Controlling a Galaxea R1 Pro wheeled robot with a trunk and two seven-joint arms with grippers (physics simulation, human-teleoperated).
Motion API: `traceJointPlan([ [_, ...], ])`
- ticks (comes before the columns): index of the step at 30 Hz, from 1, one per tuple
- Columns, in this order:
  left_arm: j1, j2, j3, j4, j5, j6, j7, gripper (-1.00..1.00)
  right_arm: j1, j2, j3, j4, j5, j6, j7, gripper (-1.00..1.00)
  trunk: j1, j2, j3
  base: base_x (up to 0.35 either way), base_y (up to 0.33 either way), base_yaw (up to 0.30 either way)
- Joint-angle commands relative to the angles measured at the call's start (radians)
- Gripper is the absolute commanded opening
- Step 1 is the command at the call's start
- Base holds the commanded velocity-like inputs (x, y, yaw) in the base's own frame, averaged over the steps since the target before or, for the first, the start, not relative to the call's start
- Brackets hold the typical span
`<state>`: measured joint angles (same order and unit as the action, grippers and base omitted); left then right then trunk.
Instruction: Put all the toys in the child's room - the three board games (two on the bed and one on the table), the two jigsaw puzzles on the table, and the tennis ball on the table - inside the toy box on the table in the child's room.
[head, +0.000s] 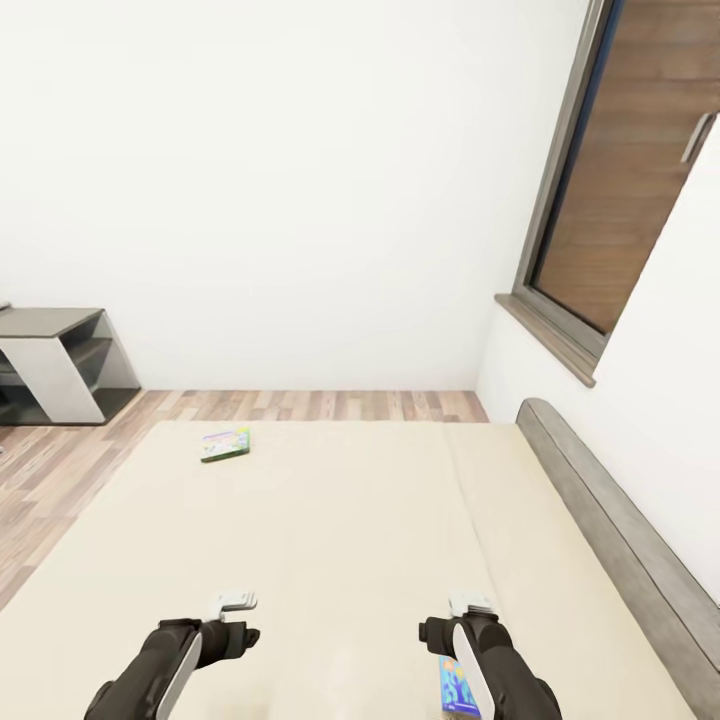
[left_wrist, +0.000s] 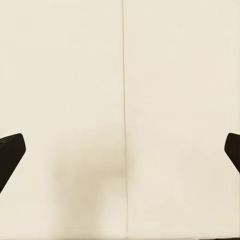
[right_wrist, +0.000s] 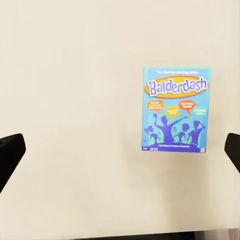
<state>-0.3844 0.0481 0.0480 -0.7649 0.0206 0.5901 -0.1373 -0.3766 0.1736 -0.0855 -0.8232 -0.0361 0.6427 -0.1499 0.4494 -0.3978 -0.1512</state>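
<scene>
I am looking down on the cream bed (head: 350, 520). A green-bordered board game (head: 225, 443) lies flat near the bed's far left corner, well ahead of both arms. A blue board game (right_wrist: 175, 110) with purple drawings lies flat on the mattress; in the head view this box (head: 455, 690) peeks out beside my right forearm. My right gripper (head: 472, 603) hovers open above the mattress, the blue box off to one side of its fingers (right_wrist: 10, 152). My left gripper (head: 237, 601) is open over bare mattress with nothing between its fingers (left_wrist: 10, 155). The toy box and table are out of view.
A grey headboard (head: 620, 540) runs along the bed's right side under a window with a brown shutter (head: 640, 170). Wood-plank floor (head: 60, 460) lies left of and beyond the bed. A low grey shelf unit (head: 55, 360) stands against the white wall at far left.
</scene>
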Motion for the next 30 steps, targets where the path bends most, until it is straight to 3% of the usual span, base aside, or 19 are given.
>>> traceJointPlan([
  [1, -0.001, 0.0, 0.002, -0.002, 0.002, 0.009, -0.004, 1.0, -0.001, 0.001, -0.002, -0.002, -0.004, 0.005, -0.005, 1.0, 0.001, -0.002, -0.003, 0.0, 0.0, -0.02],
  [30, -0.001, 0.002, 0.003, -0.005, 0.002, 0.017, -0.004, 1.0, -0.001, 0.001, 0.003, -0.002, -0.002, 0.004, -0.005, 1.0, 0.001, -0.002, -0.004, 0.0, 0.0, -0.002],
])
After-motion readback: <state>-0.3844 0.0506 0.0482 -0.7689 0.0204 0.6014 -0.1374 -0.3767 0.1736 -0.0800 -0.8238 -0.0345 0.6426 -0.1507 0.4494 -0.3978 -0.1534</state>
